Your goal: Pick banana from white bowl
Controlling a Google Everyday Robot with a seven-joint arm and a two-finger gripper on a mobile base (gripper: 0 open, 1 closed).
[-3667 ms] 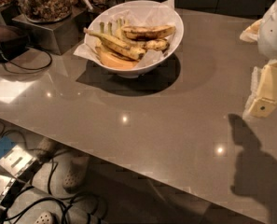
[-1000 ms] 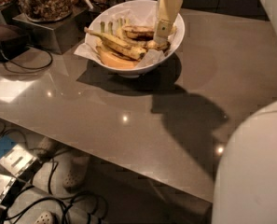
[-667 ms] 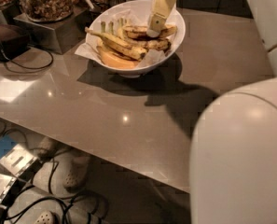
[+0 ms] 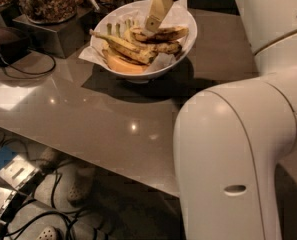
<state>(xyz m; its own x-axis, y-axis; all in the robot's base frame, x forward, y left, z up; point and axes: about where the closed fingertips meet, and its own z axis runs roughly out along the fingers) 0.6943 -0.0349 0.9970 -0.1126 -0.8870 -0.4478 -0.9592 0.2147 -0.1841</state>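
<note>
At the upper centre of the frame, the white bowl (image 4: 190,30) sits on a glossy grey-brown table (image 4: 88,116), lined with crumpled white paper (image 4: 180,8). The banana (image 4: 164,33), plump and yellow with brown blotches, lies across the far right part of the bowl. In front of it lie slimmer bananas (image 4: 124,46) with greenish stems, and an orange wedge (image 4: 122,65) rests against the near wall. The cream-coloured gripper (image 4: 152,25) reaches down from the top edge into the bowl, its tip at the banana's left end; whether it is apart or together cannot be told. The robot's bulky white arm (image 4: 228,154) fills the lower right. A jar of nuts (image 4: 45,1) stands at upper left, and cables (image 4: 33,219) trail on the floor at lower left.
</note>
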